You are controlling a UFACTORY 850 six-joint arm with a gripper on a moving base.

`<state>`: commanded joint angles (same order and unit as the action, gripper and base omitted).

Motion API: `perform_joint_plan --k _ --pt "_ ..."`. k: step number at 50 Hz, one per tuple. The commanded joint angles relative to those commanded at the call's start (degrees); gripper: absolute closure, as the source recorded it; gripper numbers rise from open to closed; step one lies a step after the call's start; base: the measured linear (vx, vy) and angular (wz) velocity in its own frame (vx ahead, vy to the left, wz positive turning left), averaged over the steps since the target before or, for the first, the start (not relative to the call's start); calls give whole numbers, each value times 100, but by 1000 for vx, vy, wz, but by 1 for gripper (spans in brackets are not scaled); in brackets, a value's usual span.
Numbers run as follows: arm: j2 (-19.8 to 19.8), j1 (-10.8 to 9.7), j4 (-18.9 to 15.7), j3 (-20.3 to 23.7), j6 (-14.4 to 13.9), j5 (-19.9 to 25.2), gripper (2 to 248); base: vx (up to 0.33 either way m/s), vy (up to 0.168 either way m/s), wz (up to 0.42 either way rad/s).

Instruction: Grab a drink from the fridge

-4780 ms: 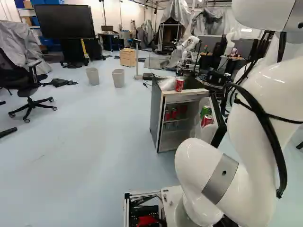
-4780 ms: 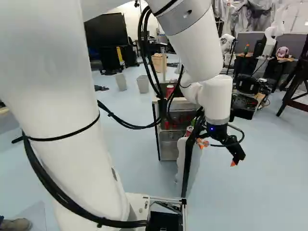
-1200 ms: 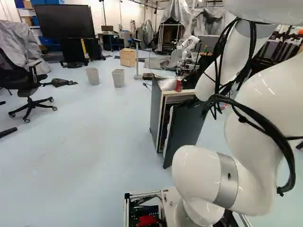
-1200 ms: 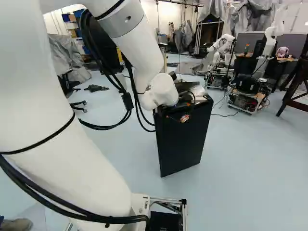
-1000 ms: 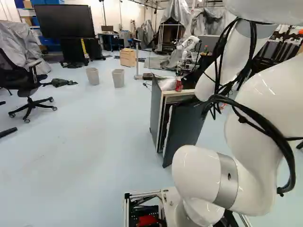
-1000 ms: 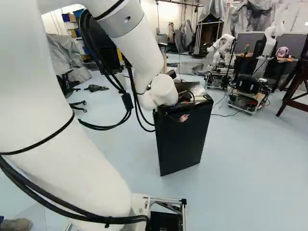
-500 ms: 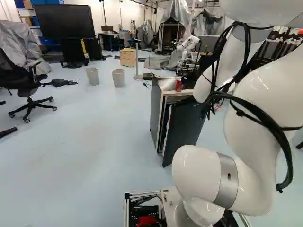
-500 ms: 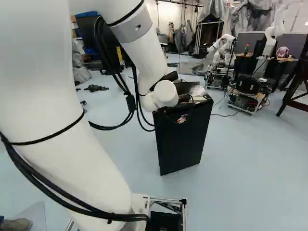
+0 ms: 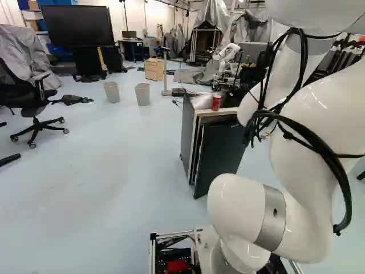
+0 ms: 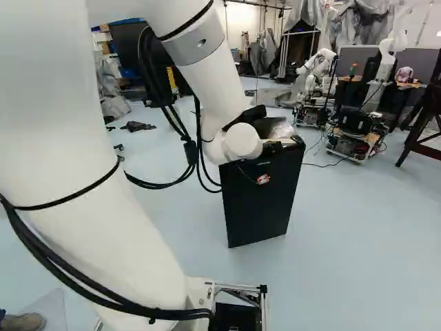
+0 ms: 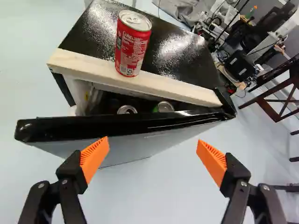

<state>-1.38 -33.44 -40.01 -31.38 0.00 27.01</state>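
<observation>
High against the black door, the gripper [image 10: 264, 178] shows mainly as an orange spot in the right base view. In the wrist view the gripper [image 11: 153, 156] is open and empty, on the door's outer side; one finger overlaps the door's face, contact unclear. The fridge door [image 9: 219, 151] stands slightly ajar, its black top edge [image 11: 131, 125] ahead of the fingers. A red can [image 11: 132, 44] stands upright on the fridge top [image 11: 93, 28]. Through the gap show two can lids, one silver [image 11: 127, 109] and one with green beside it [image 11: 164, 107]. The shelves are hidden.
Light glares off the glossy fridge top beside the can. Another robot [image 10: 318, 65] stands behind the fridge, and a dark wooden stand [image 10: 424, 114] at the far right. Two bins [image 9: 142, 94] and an office chair [image 9: 37, 108] are farther left.
Since the earliest frames my arm has moved around the door's outer side, and the door has swung from wide open to nearly closed. Over the last second it has closed slightly further.
</observation>
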Motion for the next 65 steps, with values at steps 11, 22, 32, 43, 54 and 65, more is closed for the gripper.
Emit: perform_joint_plan --k 11,22,32,43,54,65 --pt "193 -173 0 199 0 0 3 0 0 0" --pt "137 -198 0 216 0 45 3 0 0 0" --pt "-40 -200 0 183 0 136 3 0 0 0" --pt "-252 -201 0 137 0 246 3 0 0 0" --pt "-473 -202 0 85 0 374 3 0 0 0" --pt "-683 -199 0 35 0 495 3 0 0 0"
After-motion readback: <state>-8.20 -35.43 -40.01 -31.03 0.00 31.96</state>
